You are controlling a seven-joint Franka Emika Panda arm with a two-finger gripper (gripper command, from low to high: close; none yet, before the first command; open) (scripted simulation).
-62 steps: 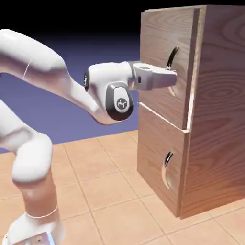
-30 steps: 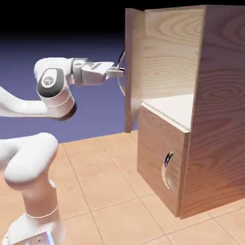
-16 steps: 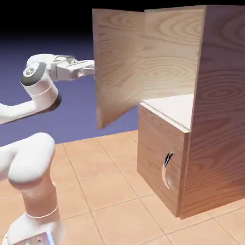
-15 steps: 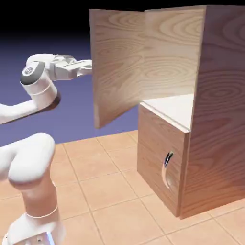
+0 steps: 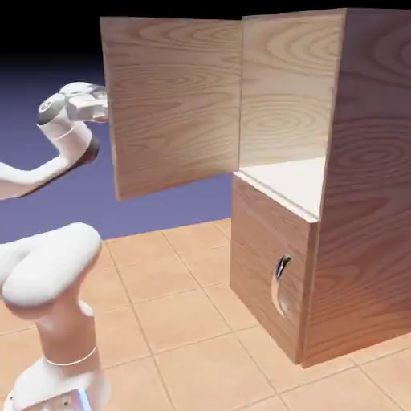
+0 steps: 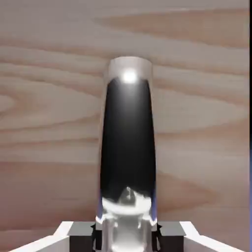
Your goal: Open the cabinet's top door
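1. Hand view: the gripper [image 6: 126,236], at six o'clock, has its fingers clamped on the handle [image 6: 128,138], which runs up toward twelve; keep that squeeze firm, and let the wrist turn with the bar so it doesn't twist out.
2. The top door [image 5: 172,104] stands wide open at eleven o'clock in the exterior view; any further pull should follow the hinge's curve, slow and light, since a straight tug could strain the grip.
3. Beyond the hinge, the cabinet [image 5: 377,201] fills two to four o'clock; the opening looks ample, so easing to a stop before letting go seems wise.
4. Compared with half a second ago, the gripper is tucked further behind the door; the door's free edge has swung further toward nine o'clock, showing more inner face; the lower panel [image 5: 265,249] remains closed.
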